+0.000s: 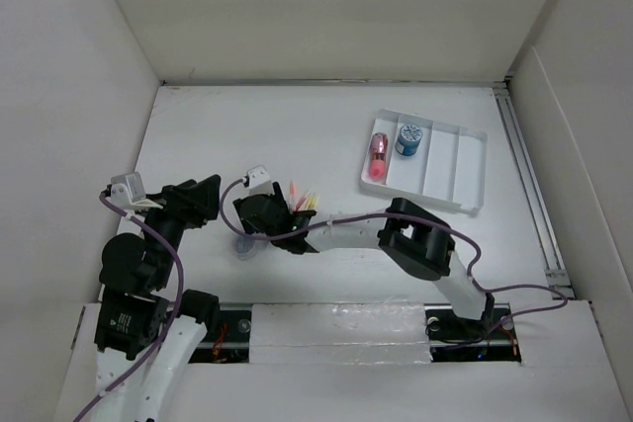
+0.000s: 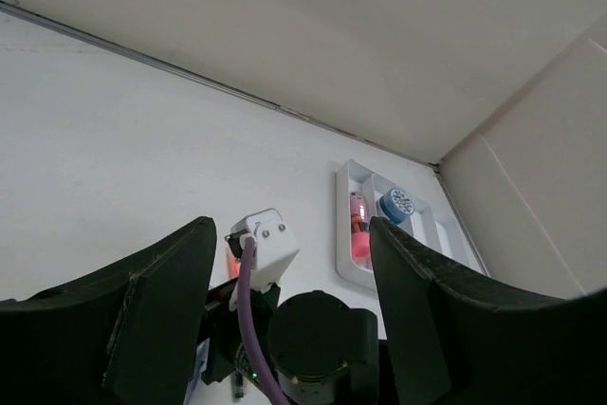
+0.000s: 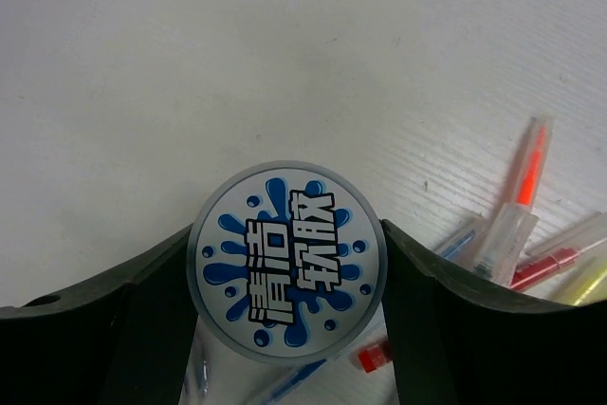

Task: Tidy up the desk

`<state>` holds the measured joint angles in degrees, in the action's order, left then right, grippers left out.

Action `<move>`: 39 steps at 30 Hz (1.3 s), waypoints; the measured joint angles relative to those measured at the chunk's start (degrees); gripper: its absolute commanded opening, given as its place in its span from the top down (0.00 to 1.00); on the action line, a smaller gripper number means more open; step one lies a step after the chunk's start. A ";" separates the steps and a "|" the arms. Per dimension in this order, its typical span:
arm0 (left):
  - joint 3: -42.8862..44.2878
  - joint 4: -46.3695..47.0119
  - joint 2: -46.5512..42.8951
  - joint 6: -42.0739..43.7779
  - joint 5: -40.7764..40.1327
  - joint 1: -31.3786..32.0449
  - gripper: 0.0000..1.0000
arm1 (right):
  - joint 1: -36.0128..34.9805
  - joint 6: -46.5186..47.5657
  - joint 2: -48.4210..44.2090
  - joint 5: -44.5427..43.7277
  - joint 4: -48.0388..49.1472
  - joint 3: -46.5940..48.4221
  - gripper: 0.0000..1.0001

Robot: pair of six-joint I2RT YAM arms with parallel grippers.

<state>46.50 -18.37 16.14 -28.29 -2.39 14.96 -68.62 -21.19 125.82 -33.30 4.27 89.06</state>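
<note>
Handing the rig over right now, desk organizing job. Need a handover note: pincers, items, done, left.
Left pincer: open, empty, at the left side of the white desk.
Right pincer: fingers flank a round grey tub with a blue-splash lid; grip unconfirmed.
Done: a pink tube and a blue-lidded round tub sit in the white compartmented tray.
Left: the grey tub and the loose coloured pens beside it, both on the desk.

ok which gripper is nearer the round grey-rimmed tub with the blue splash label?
Right. The right gripper straddles the tub, one finger on each side; the left gripper sits open off to the tub's left, apart from it.
</note>
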 measured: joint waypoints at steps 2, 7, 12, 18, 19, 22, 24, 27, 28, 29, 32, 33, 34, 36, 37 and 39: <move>0.00 0.00 0.00 0.00 0.02 0.00 0.39 | 0.11 -0.17 -1.18 -0.63 -0.07 -0.92 0.45; 0.00 0.00 0.00 0.00 0.04 0.00 0.39 | 1.90 -0.74 -8.70 -1.79 0.02 -4.09 0.45; 0.00 0.02 0.02 0.00 0.26 0.00 0.39 | 8.90 -3.65 -22.88 -2.97 1.86 -12.02 0.44; 0.00 0.13 0.09 0.00 0.66 0.00 0.39 | 26.69 -12.35 -34.36 -4.48 2.29 -24.63 0.43; 0.00 0.13 0.15 0.02 0.70 0.00 0.39 | 29.51 -13.70 -35.15 -4.63 2.08 -26.73 0.43; -0.04 0.13 0.24 0.04 0.90 0.00 0.38 | 37.27 -17.57 -36.26 -4.66 0.28 -32.87 0.43; -0.04 0.15 0.24 0.09 0.92 0.00 0.39 | 40.89 -19.47 -36.15 -3.80 -1.44 -35.32 0.42; -0.04 0.15 0.24 0.20 0.94 0.00 0.39 | 44.37 -21.55 -36.02 -1.99 -2.99 -36.59 0.42; -0.04 0.15 0.24 0.20 0.94 0.00 0.38 | 45.27 -22.01 -35.85 -1.33 -2.84 -36.59 0.40; -0.04 0.15 0.24 0.20 0.94 0.00 0.38 | 45.97 -22.40 -35.71 -0.85 -2.58 -36.59 0.39; -0.04 0.15 0.24 0.24 0.94 0.00 0.39 | 47.21 -23.26 -34.88 -0.24 -2.51 -36.46 0.28; -0.04 0.15 0.24 0.26 0.94 0.00 0.39 | 47.25 -23.54 -34.51 -0.04 -2.54 -36.41 0.24; -0.04 0.15 0.24 0.31 0.94 0.00 0.38 | 47.25 -23.80 -34.14 0.24 -2.51 -36.39 0.20; -0.04 0.15 0.24 0.35 0.94 0.00 0.38 | 47.15 -24.24 -33.51 0.37 -2.38 -36.37 0.10; -0.04 0.15 0.24 0.35 0.94 0.00 0.38 | 47.12 -24.37 -33.40 0.35 -2.34 -36.35 0.07; -0.04 0.15 0.24 0.37 0.96 0.00 0.32 | 47.08 -24.55 -33.35 0.59 -2.29 -36.28 0.04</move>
<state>46.46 -18.22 16.38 -27.92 -1.43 14.96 -21.54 -45.74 92.47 -32.71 1.98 52.77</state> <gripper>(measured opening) 0.629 0.943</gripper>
